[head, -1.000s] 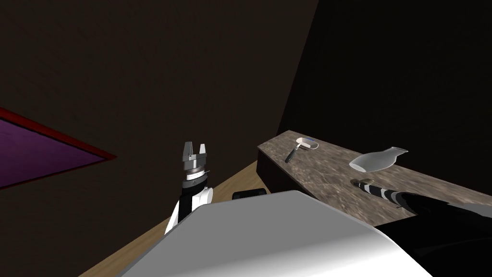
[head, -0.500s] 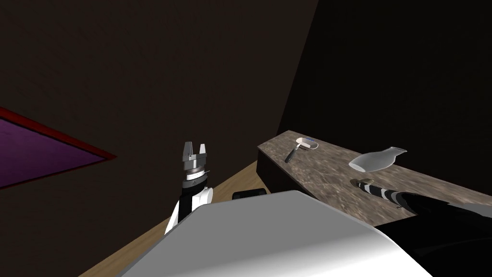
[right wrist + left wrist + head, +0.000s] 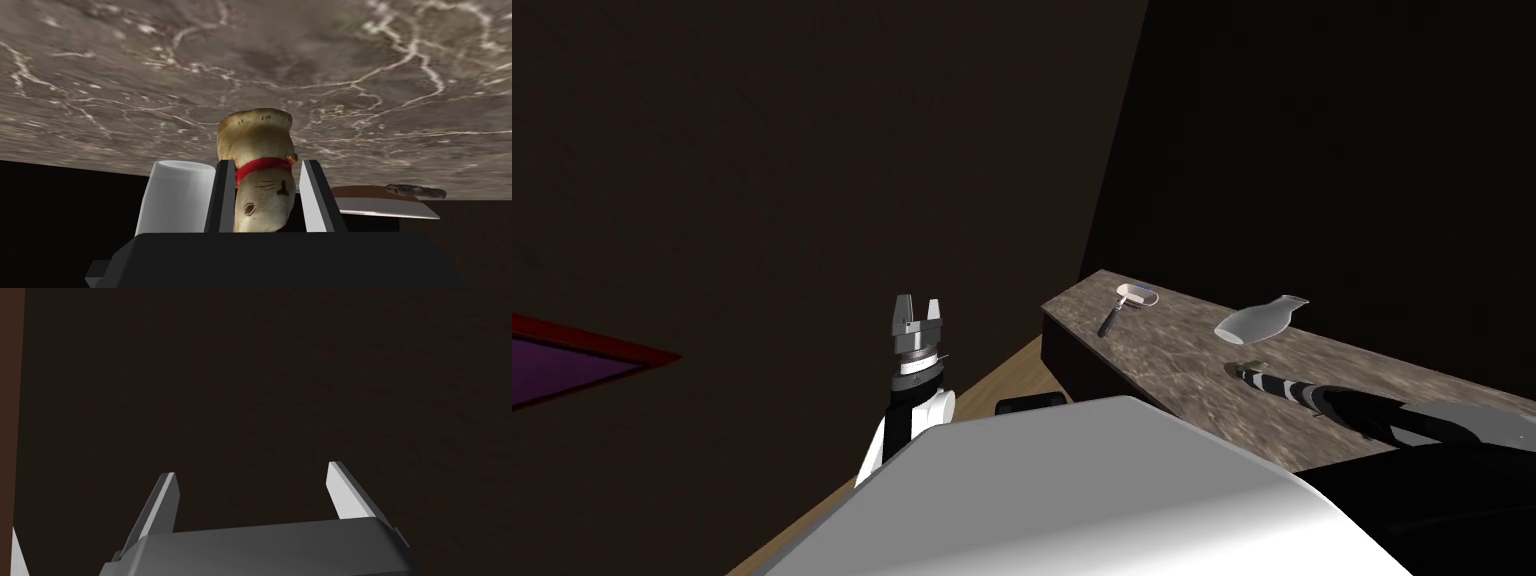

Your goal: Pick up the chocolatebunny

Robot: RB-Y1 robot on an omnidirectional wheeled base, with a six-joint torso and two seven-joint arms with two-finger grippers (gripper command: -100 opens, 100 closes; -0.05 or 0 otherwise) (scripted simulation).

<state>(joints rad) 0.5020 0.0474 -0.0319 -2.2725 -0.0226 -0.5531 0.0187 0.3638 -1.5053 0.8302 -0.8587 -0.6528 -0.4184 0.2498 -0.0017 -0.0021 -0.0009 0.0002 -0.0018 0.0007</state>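
Chocolatebunny (image 3: 261, 150) in right pincer (image 3: 267, 163), over counter (image 3: 150, 75).

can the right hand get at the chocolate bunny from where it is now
Likely yes: the right hand straddles the bunny, its fingers at each side and seemingly pressing it, nothing else between them, the marbled counter behind.

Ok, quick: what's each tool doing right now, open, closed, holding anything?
Left tool: open, holding nothing.
Right tool: closed on the pale bunny, gripping its sides at the red collar.
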